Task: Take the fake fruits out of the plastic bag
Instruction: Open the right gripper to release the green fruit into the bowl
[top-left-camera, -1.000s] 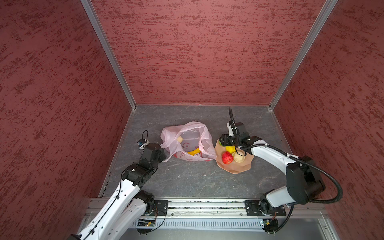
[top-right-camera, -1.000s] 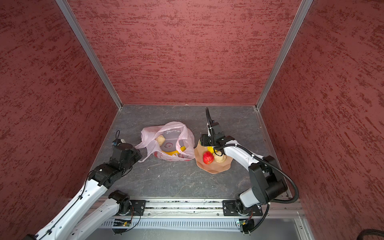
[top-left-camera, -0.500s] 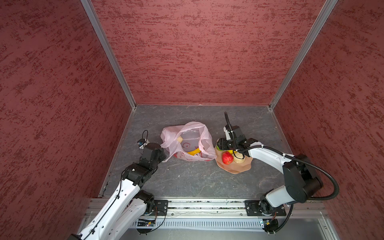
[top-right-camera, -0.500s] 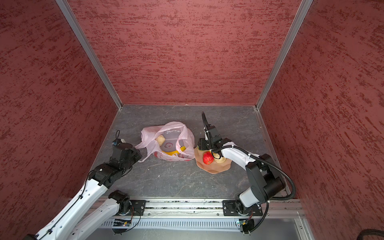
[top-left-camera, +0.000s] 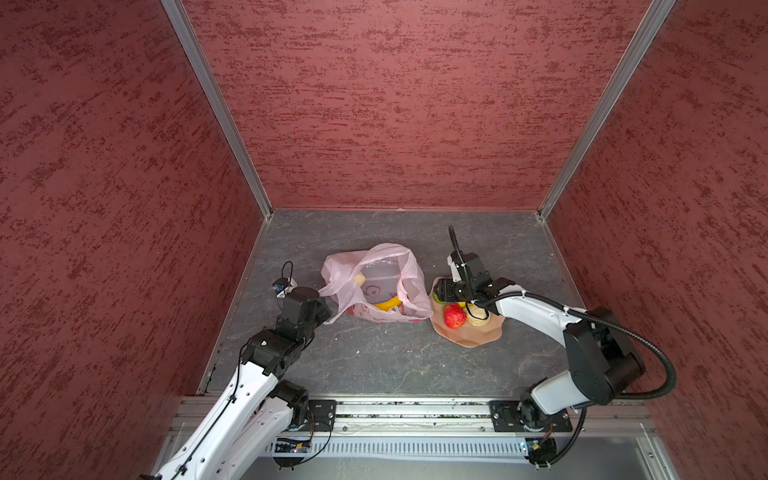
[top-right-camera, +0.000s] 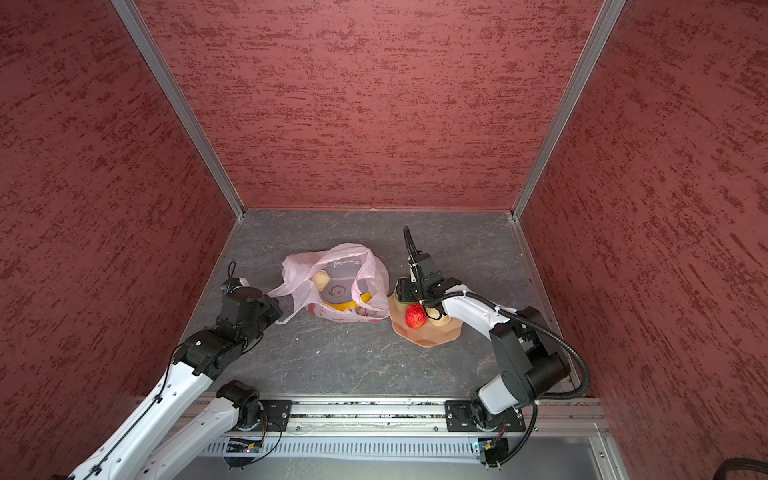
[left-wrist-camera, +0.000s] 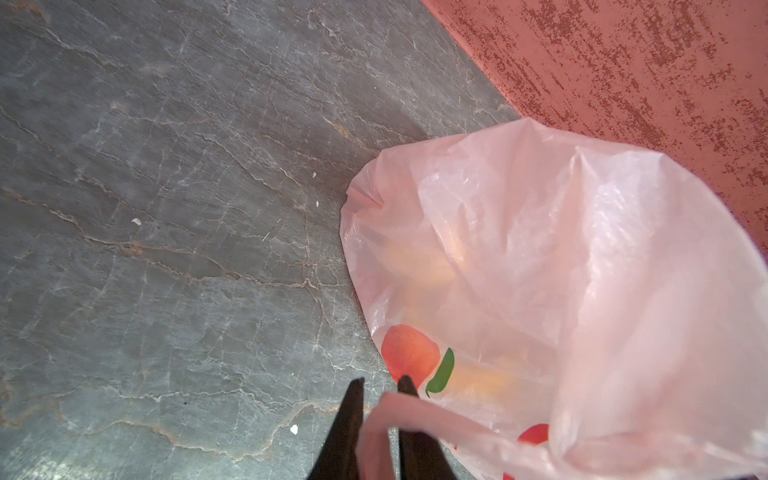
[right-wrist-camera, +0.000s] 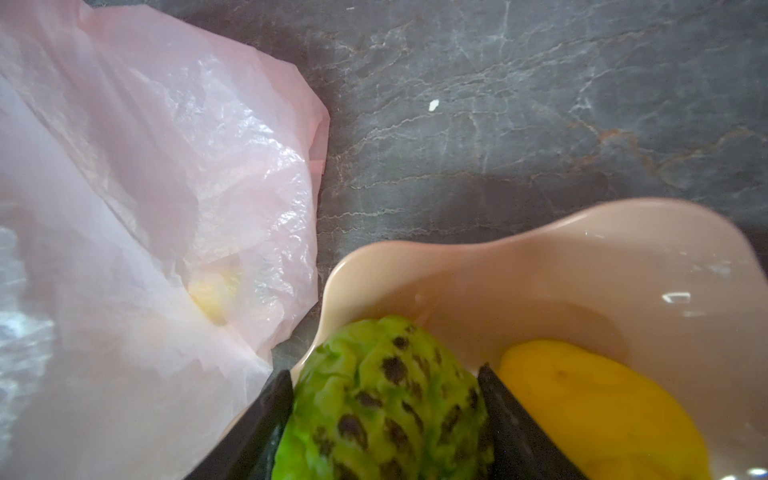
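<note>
Left arm (top-left-camera: 257, 374) stretches low and forward, its left gripper (left-wrist-camera: 380, 395) pinching a loop handle (left-wrist-camera: 415, 409) of the plastic bag (left-wrist-camera: 561, 270), which lies just ahead with a banana (top-left-camera: 386, 305) inside. Right arm (top-left-camera: 536, 311) bends down over the bowl (right-wrist-camera: 540, 266), right gripper (right-wrist-camera: 384, 372) clasping a green knobbly fruit (right-wrist-camera: 386, 415) beside a yellow fruit (right-wrist-camera: 582, 399).

The translucent pink plastic bag (left-wrist-camera: 540, 249) shows red fruit prints, one green leaf; knobbly lime-green toy fruit (right-wrist-camera: 386, 399) wears dark brown flecks; wavy-rimmed bowl (right-wrist-camera: 540, 266), plain peach.
</note>
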